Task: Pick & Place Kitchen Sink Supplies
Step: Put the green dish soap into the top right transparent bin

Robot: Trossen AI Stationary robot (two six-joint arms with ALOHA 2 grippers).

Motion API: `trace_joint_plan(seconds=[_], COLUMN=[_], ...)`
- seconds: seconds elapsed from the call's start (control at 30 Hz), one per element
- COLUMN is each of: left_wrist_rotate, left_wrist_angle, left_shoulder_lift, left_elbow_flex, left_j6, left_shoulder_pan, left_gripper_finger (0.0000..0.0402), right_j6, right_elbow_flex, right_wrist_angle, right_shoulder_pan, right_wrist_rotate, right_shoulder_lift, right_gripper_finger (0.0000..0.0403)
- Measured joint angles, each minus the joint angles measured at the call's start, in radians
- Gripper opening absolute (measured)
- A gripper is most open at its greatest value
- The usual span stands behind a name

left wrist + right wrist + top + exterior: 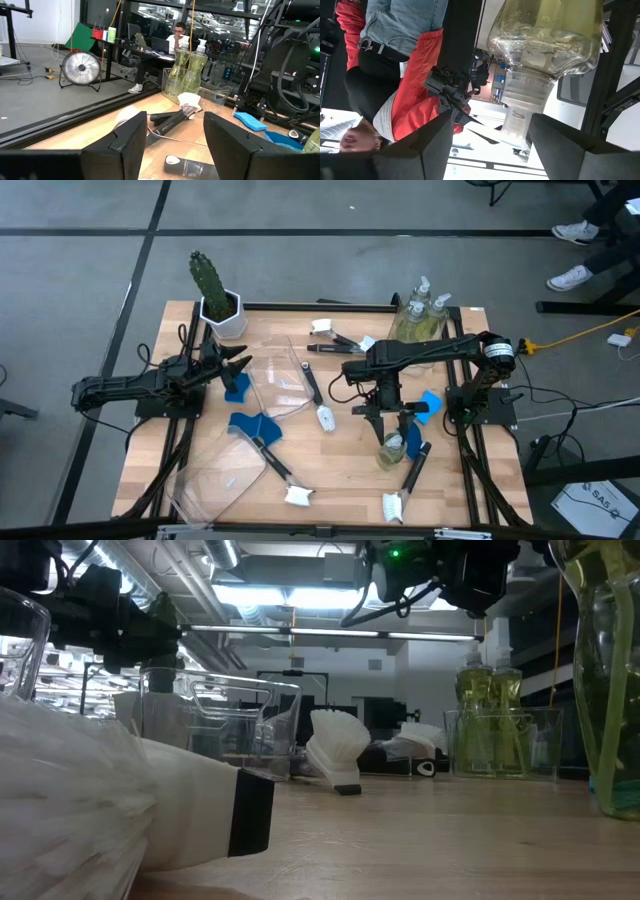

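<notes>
My right gripper [391,425] is open near the table's middle right. Its fingers stand on either side of the neck [522,107] of a clear soap bottle [392,448], which stands upright on its base [610,795]. My left gripper [240,366] is open and holds nothing, hovering by the left clear bin [280,380], above a blue sponge [237,388]. More blue sponges [255,427] [429,404] lie flat on the wood. Black-handled brushes with white heads [316,395] [278,470] [408,483] [338,338] also lie flat. More soap bottles [422,315] stand in the far bin.
A potted cactus [212,292] stands at the far left corner. A second clear bin [222,478] stands upright near the left front edge. A clear bin [210,92] at the far right holds the bottles. A person in red and jeans [405,75] stands beyond the table's near side.
</notes>
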Motion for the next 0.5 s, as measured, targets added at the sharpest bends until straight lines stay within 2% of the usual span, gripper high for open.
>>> trace_joint_plan(seconds=[0.3,0.5], left_wrist_rotate=[0.000,0.000], left_wrist_angle=[0.000,0.000], left_shoulder_lift=[0.000,0.000], left_elbow_flex=[0.000,0.000], left_j6=[0.000,0.000], left_shoulder_pan=[0.000,0.000], left_gripper_finger=[0.0190,0.0190], right_j6=[-0.010,0.019], right_elbow_flex=[0.000,0.000], right_wrist_angle=[-0.010,-0.012], right_shoulder_pan=[0.000,-0.025], right_wrist_rotate=[0.018,0.105], right_shoulder_lift=[-0.040,-0.087], right_gripper_finger=[0.0255,0.0255])
